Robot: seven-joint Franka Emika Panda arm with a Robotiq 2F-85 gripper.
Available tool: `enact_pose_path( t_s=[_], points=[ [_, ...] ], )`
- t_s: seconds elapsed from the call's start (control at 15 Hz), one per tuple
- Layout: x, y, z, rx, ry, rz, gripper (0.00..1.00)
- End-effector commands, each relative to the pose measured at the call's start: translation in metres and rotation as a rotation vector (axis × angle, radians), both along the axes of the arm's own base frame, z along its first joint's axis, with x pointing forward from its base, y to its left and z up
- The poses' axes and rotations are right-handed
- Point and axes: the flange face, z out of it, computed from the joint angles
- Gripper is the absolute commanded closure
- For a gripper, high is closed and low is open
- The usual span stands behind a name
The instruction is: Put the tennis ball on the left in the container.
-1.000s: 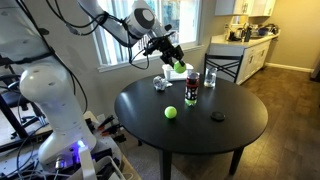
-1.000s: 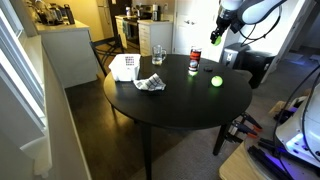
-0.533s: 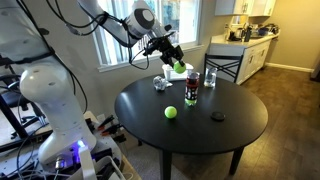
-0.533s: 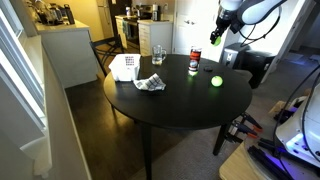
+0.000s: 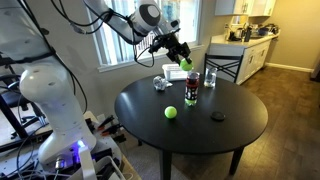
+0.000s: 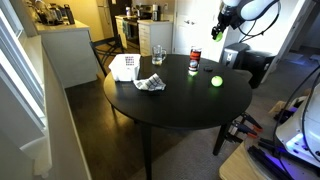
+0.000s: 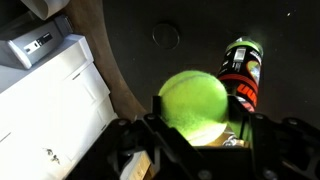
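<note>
My gripper (image 5: 182,60) is shut on a yellow-green tennis ball (image 5: 185,65) and holds it in the air above the far part of the round black table, higher than the tennis ball can (image 5: 191,88) and off to one side of it. In the wrist view the ball (image 7: 192,100) fills the space between the fingers (image 7: 198,130). A second tennis ball (image 5: 170,113) lies on the table nearer the front; it also shows in an exterior view (image 6: 216,81). The whitish container (image 6: 125,67) sits at the table's edge, apart from the gripper (image 6: 217,36).
A clear drinking glass (image 5: 209,78) stands beside the tennis ball can. A crumpled checked cloth (image 6: 150,83) and a small dark disc (image 5: 218,117) lie on the table (image 5: 235,135). A chair (image 5: 222,66) stands behind it. A white cabinet (image 7: 50,85) is beside the table.
My gripper has moved a little sideways and up with the tennis ball in it, still off to one side of the tennis ball can. The things on the table have not moved.
</note>
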Motion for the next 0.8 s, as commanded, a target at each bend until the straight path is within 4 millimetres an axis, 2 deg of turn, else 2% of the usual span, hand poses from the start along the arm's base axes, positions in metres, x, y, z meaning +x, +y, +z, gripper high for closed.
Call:
enact_pose_path(
  t_s=[0.0,0.27,0.73],
  points=[
    [0.017,-0.006,-0.004,0.055,-0.030,-0.049,0.61],
    [0.035,-0.002,-0.019,0.098,-0.047,-0.061,0.61],
    [0.074,-0.007,-0.029,0.128,-0.095,-0.086,0.61]
  ],
)
